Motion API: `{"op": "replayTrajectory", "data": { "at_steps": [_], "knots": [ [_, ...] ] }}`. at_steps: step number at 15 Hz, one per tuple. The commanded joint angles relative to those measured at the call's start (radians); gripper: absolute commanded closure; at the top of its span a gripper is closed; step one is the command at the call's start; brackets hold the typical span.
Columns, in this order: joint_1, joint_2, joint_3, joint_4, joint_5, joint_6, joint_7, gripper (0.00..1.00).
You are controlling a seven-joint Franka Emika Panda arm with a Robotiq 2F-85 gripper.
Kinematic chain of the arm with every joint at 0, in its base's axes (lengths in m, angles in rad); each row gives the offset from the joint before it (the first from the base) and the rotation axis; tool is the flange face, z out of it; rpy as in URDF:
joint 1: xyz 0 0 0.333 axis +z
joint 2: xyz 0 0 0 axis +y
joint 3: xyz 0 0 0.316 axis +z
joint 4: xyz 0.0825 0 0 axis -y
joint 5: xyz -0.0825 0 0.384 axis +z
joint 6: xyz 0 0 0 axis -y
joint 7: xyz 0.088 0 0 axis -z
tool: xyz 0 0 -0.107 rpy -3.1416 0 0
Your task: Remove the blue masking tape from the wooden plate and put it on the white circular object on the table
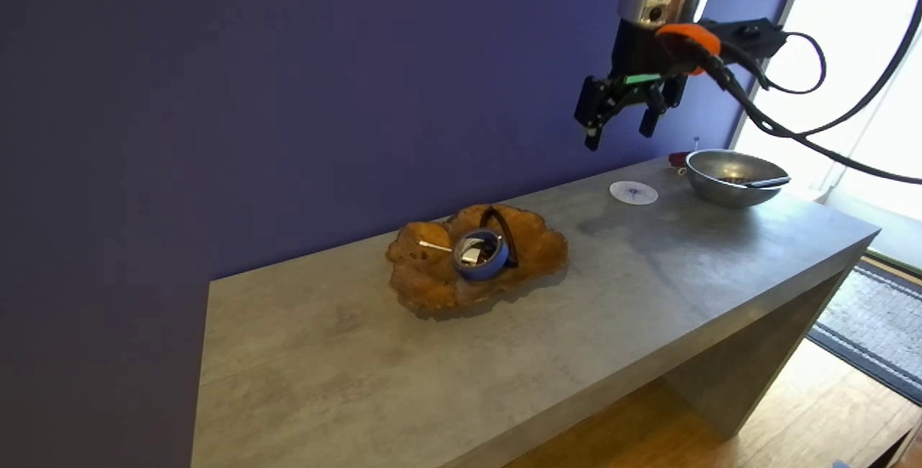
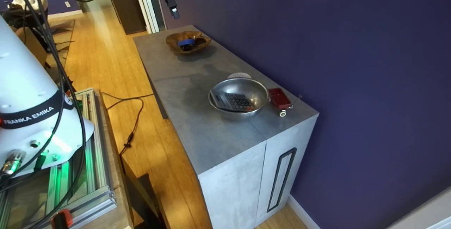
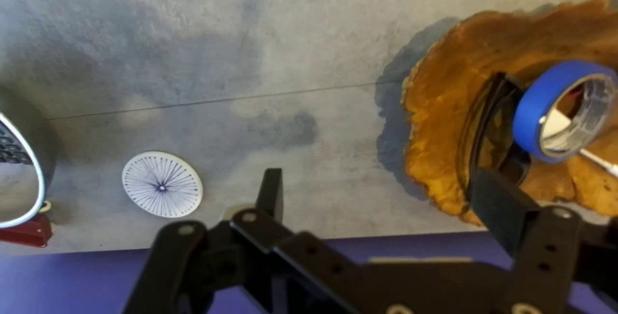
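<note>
Claw [image 1: 619, 136] hangs in the air above the table [image 1: 324, 353], its two fingers [image 3: 271, 193] spread wide and pointing down. Wrist view: white disc [image 3: 162, 184] on the left, wooden plate [image 3: 444, 96] on the right, partly out of frame and partly behind one finger. Blue tape [image 3: 536, 111] sits inside the plate, tilted, just beside a dark curved item [image 3: 484, 123] too unclear to name; whether the two touch, cannot tell. A thin white stick [image 3: 598, 161] also lies in the plate, one end hidden by the tape. Disc, marked with dark lines radiating from its centre, rests flat on the table between the plate and a metal bowl [image 1: 727, 194], nearer the bowl. In an exterior view, a calculator [image 2: 232, 101] leans in the bowl; a small red wagon [image 2: 279, 98] stands just beside the bowl, near the purple wall [image 2: 370, 81].
</note>
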Motion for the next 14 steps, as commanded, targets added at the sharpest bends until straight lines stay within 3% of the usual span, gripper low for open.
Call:
{"op": "replayTrajectory", "data": {
  "at_steps": [1,4,6,11,14],
  "knots": [
    [0.093,0.023,-0.072,0.020,0.009,-0.010,0.001,0.00],
    [0.108,0.060,-0.082,0.050,0.002,-0.019,0.008,0.00],
    [0.128,0.048,-0.125,0.022,-0.051,0.035,0.189,0.00],
    [0.297,0.302,-0.214,0.224,-0.186,0.155,0.339,0.00],
    [0.413,0.438,-0.278,0.380,-0.233,0.125,0.353,0.00]
  ]
}}
